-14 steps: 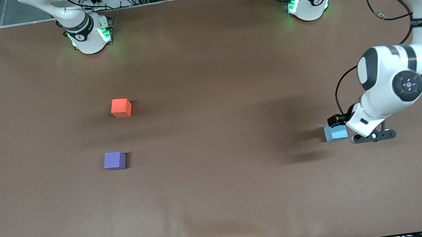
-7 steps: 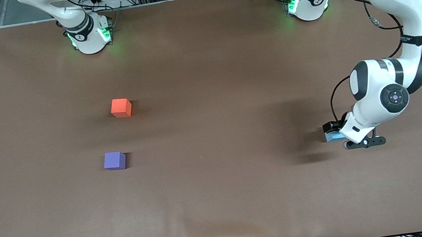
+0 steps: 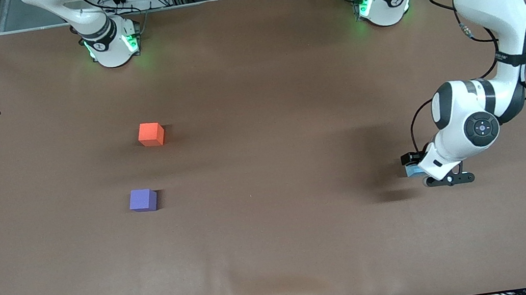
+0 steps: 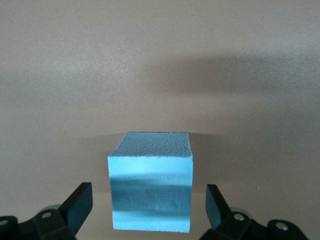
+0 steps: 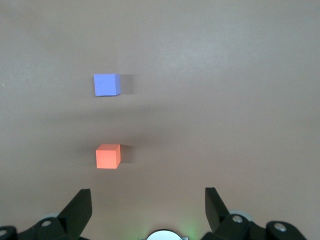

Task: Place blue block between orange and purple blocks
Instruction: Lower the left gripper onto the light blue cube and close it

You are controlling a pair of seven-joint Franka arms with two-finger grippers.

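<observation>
Step in hand: the pick-up. The left hand (image 3: 419,170) is low over the blue block (image 3: 413,170) at the left arm's end of the worktop (image 3: 277,248), with nothing carried yet.
Left hand: fingers (image 4: 77,206) apart, one on each side of the blue block (image 4: 150,181), with a gap showing on both sides in the left wrist view; not closed on it.
Blue block: resting on the worktop, largely covered by the left arm in the front view, so from there only a sliver of it shows and I cannot be sure how squarely it sits.
Orange block (image 3: 151,134): toward the right arm's end, well apart from the blue one.
Purple block (image 3: 143,200): nearer the front camera than the orange, with bare worktop between the two.
Right hand (image 5: 148,207): fingers apart, held high above the orange and purple pair; that arm waits.
Next move, as I judge it: close on the blue block, lift, carry it across the worktop, and set it in the gap between orange and purple without nudging either.
</observation>
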